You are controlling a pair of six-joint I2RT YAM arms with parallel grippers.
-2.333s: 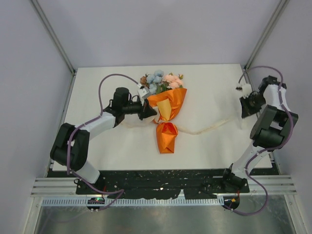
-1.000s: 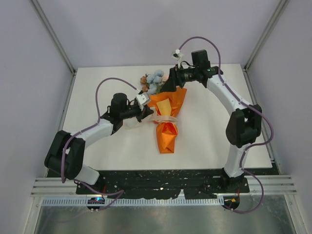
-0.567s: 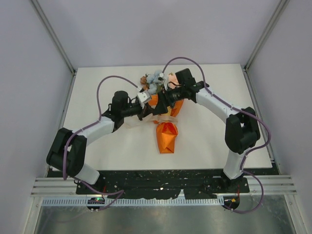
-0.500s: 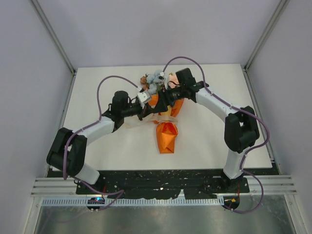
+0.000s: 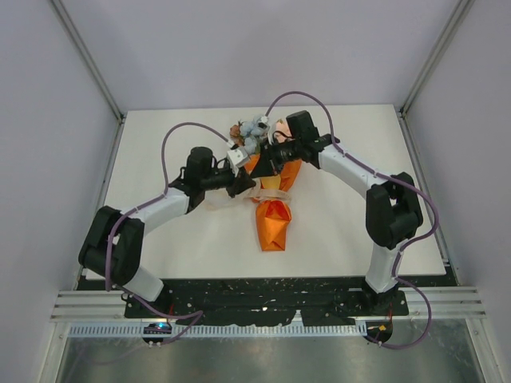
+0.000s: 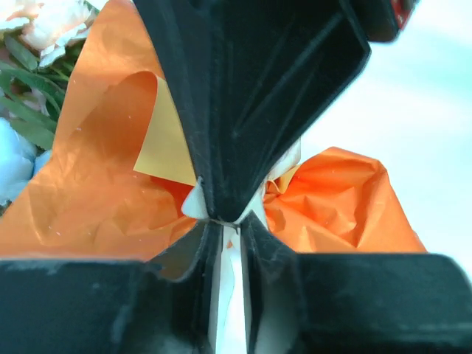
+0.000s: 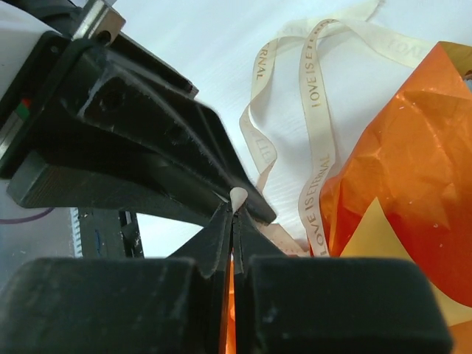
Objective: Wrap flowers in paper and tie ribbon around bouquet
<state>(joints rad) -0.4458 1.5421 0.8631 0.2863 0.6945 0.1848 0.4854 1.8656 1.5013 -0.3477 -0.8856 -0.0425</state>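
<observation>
The bouquet [image 5: 286, 174] is lying near the middle of the bench [image 5: 359, 215]. Its flowers [image 5: 257, 128] are pointing toward the far edge, and the orange paper [image 5: 274, 227] cone is tapering toward the near one. The cream ribbon [image 7: 306, 110] is crossing the bouquet's narrow waist, and its printed loops are trailing over the bench on the bouquet's left side. The left gripper [image 6: 225, 221] is reaching in from the bouquet's left and is letting go of a flat strip of ribbon running between its fingers. The right gripper [image 7: 234, 210] is coming in from the flower end, over the paper, and is pinching a small cream tip of ribbon. The two grippers' fingertips are meeting nose to nose just above the bouquet's waist, touching or nearly so.
</observation>
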